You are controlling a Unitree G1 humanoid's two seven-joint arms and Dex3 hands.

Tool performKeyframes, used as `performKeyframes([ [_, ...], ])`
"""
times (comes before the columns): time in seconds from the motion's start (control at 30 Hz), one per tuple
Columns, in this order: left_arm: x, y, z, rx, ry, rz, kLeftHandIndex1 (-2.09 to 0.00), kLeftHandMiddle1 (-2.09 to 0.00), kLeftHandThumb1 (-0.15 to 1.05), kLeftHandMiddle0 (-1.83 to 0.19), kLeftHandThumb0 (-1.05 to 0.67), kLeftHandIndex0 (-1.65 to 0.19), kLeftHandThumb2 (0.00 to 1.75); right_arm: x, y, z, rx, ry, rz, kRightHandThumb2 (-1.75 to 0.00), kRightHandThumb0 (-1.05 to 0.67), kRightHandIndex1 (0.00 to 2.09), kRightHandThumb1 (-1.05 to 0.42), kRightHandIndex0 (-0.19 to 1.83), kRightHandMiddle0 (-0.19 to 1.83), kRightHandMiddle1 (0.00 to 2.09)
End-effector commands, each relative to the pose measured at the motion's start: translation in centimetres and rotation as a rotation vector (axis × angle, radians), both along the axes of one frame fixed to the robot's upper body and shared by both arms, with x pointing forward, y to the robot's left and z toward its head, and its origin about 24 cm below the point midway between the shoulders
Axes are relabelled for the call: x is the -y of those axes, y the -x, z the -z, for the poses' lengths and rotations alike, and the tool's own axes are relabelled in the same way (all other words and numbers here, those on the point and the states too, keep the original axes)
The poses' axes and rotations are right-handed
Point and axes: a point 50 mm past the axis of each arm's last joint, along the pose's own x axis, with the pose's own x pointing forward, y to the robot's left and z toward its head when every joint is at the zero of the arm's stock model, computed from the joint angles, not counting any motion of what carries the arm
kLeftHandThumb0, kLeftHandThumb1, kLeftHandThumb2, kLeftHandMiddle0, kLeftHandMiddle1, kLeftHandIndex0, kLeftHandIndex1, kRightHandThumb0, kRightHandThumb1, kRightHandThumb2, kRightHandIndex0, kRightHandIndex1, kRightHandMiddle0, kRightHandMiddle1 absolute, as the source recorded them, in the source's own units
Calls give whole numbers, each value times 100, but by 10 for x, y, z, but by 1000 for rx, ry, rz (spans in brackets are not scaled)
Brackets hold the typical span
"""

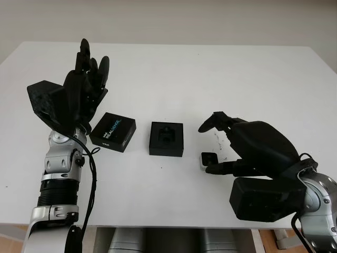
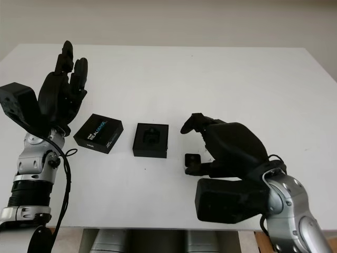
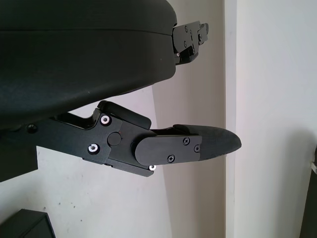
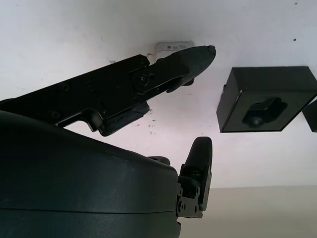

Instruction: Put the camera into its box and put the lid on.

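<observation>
One small camera (image 1: 207,159) sits on the table (image 1: 210,68) at about 3 o'clock from the open box (image 1: 166,138), with my right hand (image 1: 231,147) over it, fingers open and not yet around it or touching it. I judge it light, rigid and smooth-sided, so it could slip or skid; I'd pinch it across the two flat sides and keep off the lens face. My left hand (image 1: 84,87) is open, raised at 10 o'clock from the lid (image 1: 112,131).
</observation>
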Motion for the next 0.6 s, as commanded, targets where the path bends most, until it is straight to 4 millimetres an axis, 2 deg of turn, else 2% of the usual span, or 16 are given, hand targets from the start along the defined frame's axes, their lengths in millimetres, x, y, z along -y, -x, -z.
performKeyframes([
  [0.0, 1, 0, -5, 22, -1, 9, 0, 0, 105, 19, -68, 19, 43, 1, 4, -3, 5, 10, 9, -6, -63, 3, -95, 23, -12, 117],
  [0.57, 1, 0, -6, 19, 8, 13, 0, 0, 105, 19, -67, 19, 44, 6, 3, 13, -7, 79, 63, -6, -52, 5, -95, 23, 3, 95],
])
